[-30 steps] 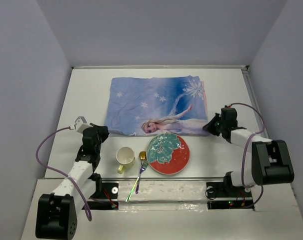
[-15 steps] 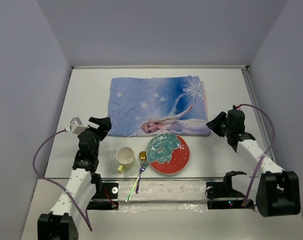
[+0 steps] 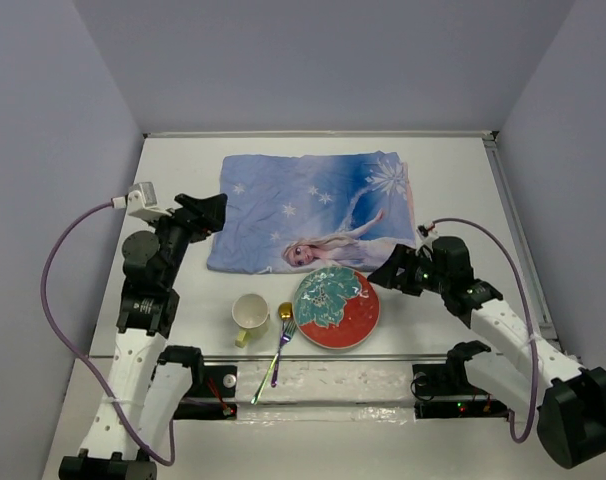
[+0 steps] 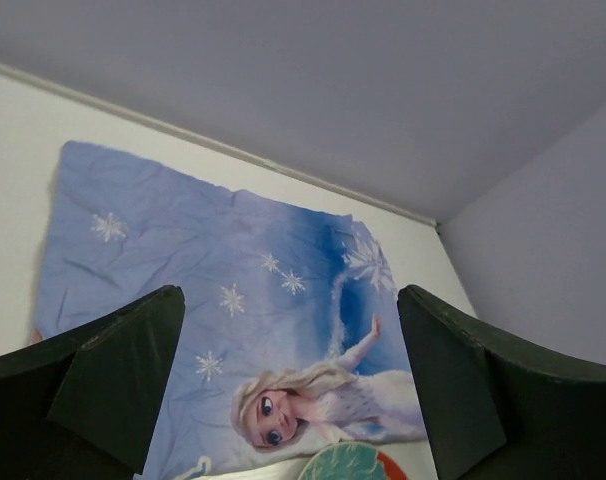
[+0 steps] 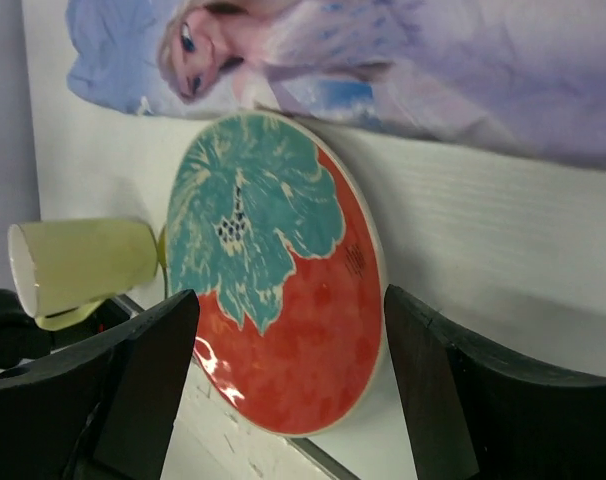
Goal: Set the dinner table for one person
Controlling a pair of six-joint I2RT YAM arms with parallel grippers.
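Both grippers open, plate next

The table (image 3: 163, 180) is big and white, with the mat (image 3: 303, 205) flat near its far edge. The plate (image 3: 338, 308) sits by the near edge, touching the mat, with the cup (image 3: 250, 312), fork (image 3: 278, 355) and spoon (image 3: 285, 312) just left of it. The left gripper (image 3: 208, 212), wide open and empty, hangs by the mat's left side. The right gripper (image 3: 388, 272), open and empty, is just right of the plate. I think the plate goes first: pinch its rim low and lift it flat.

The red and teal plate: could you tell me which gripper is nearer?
Right. The right gripper sits just right of the plate; the left gripper is by the left edge of the princess mat, beyond the yellow cup.
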